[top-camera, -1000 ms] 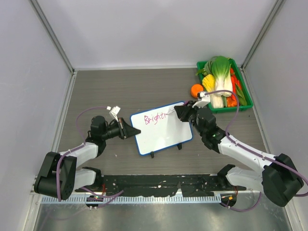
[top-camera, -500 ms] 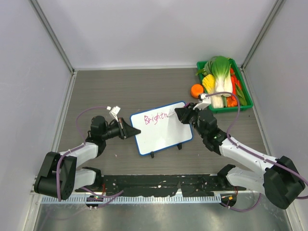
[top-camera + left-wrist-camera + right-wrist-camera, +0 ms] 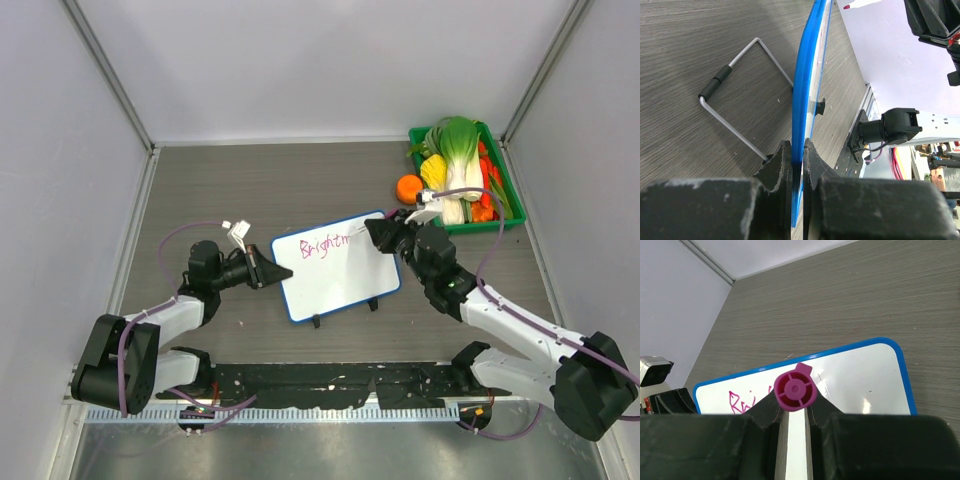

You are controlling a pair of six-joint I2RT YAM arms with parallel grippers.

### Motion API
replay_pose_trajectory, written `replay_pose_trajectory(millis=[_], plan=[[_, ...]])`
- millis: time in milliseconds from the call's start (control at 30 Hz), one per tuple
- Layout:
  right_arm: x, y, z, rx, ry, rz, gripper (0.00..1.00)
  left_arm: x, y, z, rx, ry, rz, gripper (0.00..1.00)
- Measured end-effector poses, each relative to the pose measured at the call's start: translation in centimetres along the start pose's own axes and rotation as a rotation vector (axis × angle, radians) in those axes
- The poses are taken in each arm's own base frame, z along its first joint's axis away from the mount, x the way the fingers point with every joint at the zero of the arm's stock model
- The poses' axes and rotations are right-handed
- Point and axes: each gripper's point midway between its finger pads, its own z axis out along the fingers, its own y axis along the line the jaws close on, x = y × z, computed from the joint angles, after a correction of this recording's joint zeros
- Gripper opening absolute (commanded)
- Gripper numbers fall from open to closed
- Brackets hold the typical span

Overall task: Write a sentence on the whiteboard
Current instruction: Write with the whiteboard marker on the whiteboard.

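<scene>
The left claw (image 3: pixel 797 150) is pressed together on the left edge of the whiteboard (image 3: pixel 335 275), one finger on each side of its thin blue frame. The right claw (image 3: pixel 795 407) is pinched around a marker (image 3: pixel 795 389). The marker's round pink end faces the wrist camera and its white barrel runs down between the fingers. From above, that claw (image 3: pixel 378 232) sits at the board's upper right, with the marker (image 3: pixel 354 238) reaching onto the white face beside the last letter.

The board stands tilted near the middle of the worktop (image 3: pixel 280 190), on two small black feet at its near edge. The sentence (image 3: pixel 325 244) is a single pink line along the top that reads roughly "Brightn". Behind the board, a bent wire stand (image 3: pixel 735 100) with a black sleeve lies on the surface.

The worktop is grey wood-grain, closed in by pale, plain walls on three sides. In the far right corner is a green tray (image 3: pixel 490 226) of vegetables, with an orange (image 3: pixel 409 187) just outside it.
</scene>
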Motion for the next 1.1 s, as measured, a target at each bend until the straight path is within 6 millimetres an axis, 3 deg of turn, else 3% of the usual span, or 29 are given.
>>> replay_pose_trajectory(millis=[267,1100], plan=[[1.5,-1.1,1.0,0.037,0.035,-0.011,0.01,0.0,0.0,0.0,0.0,0.0,-0.001,0.0],[0.6,-2.1,1.3,0.074,0.001,-0.018,0.01,0.0,0.0,0.0,-0.001,-0.001,0.0,0.0]])
